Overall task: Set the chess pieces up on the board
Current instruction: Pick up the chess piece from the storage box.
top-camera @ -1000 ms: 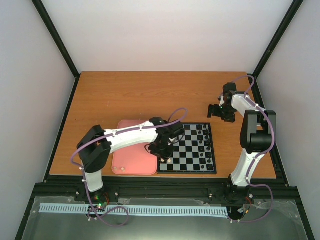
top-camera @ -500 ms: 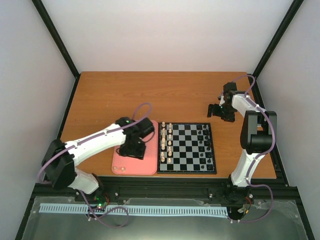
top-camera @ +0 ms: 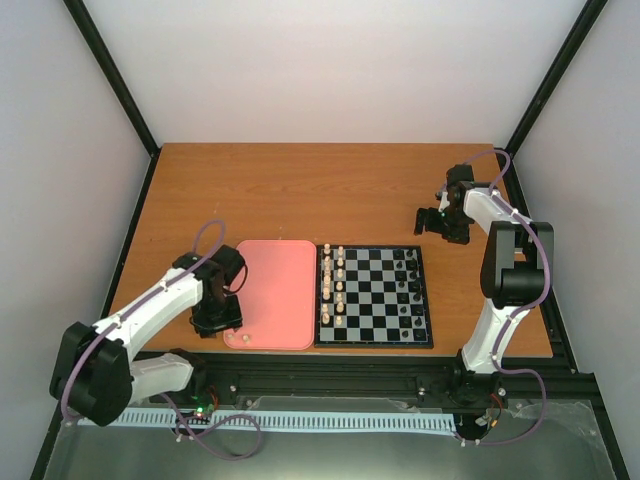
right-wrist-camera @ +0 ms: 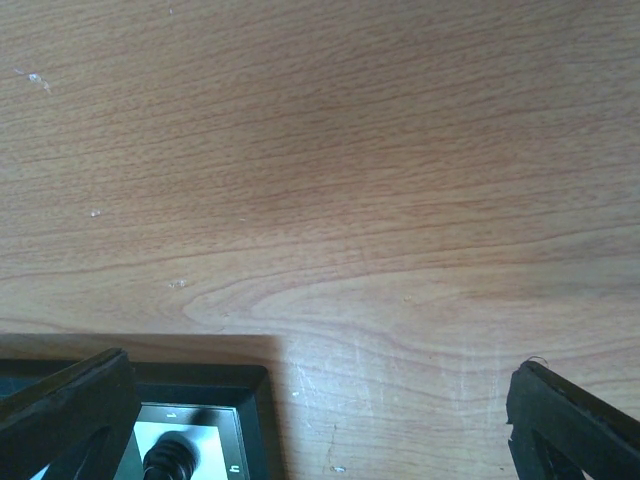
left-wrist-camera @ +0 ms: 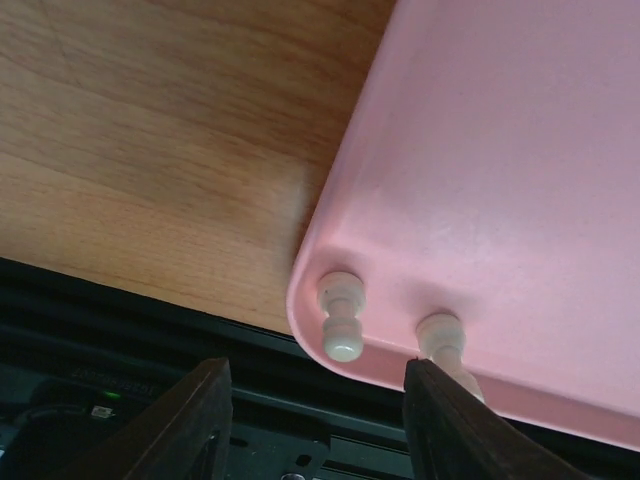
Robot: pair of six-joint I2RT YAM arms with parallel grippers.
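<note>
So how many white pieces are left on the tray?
2, both in the tray's near-left corner: one piece at the rim, another right beside it, partly hidden by a finger.

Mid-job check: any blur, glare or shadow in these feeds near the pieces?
Left wrist view: two cream pieces in the pink tray corner slightly soft, the tool fingers blurred and dark. Right wrist view: table grain sharp, a shadow beside the board corner. Top view: even light, no harsh glare, pieces tiny.
</note>
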